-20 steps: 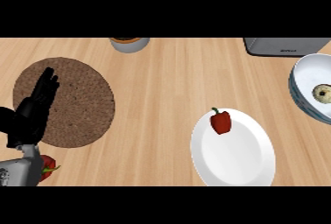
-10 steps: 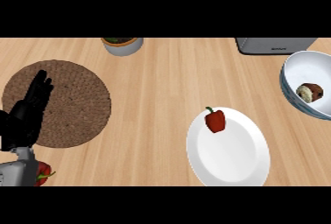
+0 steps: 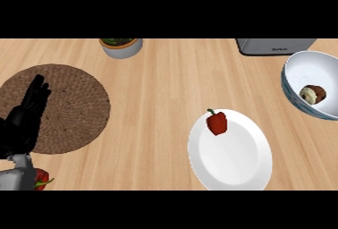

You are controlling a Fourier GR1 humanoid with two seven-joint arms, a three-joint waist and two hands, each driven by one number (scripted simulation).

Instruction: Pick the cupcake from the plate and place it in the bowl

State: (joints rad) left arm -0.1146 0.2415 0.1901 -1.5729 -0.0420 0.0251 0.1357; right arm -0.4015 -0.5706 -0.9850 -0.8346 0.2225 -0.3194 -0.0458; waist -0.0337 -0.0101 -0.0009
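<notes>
The cupcake (image 3: 312, 94) lies inside the white bowl (image 3: 298, 71) at the right edge. A white plate (image 3: 231, 156) sits at centre right with a red pepper (image 3: 217, 123) on its upper left part. My left hand (image 3: 26, 116) rests open at the left, fingers straight and pointing up, over the round woven mat (image 3: 73, 107). It holds nothing. My right hand shows nowhere in the view.
A grey pot with a plant (image 3: 120, 46) stands at the top centre. A grey appliance (image 3: 274, 45) sits at the top right, behind the bowl. Another red pepper (image 3: 41, 179) peeks out by my left forearm at the lower left.
Everything in view has slid leftward as the view shifted; the bowl and cupcake show more fully. The left hand stays open over the mat.
</notes>
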